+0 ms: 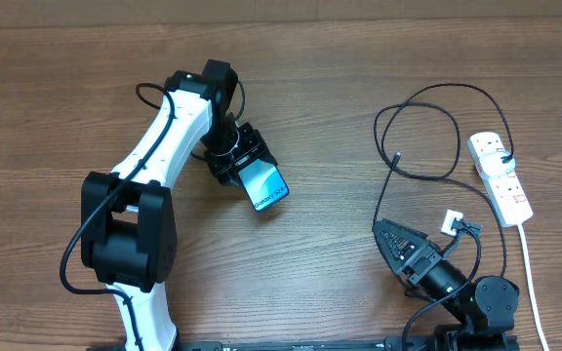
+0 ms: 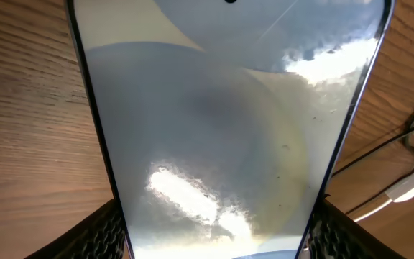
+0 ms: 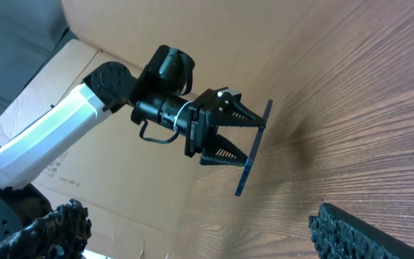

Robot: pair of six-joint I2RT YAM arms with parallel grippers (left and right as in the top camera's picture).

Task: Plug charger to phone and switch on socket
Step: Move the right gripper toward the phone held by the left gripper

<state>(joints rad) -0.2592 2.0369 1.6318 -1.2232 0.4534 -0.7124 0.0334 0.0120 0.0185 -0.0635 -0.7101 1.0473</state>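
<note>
Left gripper (image 1: 249, 162) clamps phone (image 1: 265, 185); right gripper (image 1: 384, 237) wide apart, empty. I should hold phone level, then pinch charger (image 1: 398, 158) close behind its tip.

A robotics lab or test bench: a wood-grain table (image 1: 310, 292) carries two mounted robot arms, the left arm (image 1: 169, 122) and the right arm (image 1: 452, 283). A white power strip lies beyond the fingers (image 3: 228, 151) of the left gripper (image 3: 256, 137).
</note>
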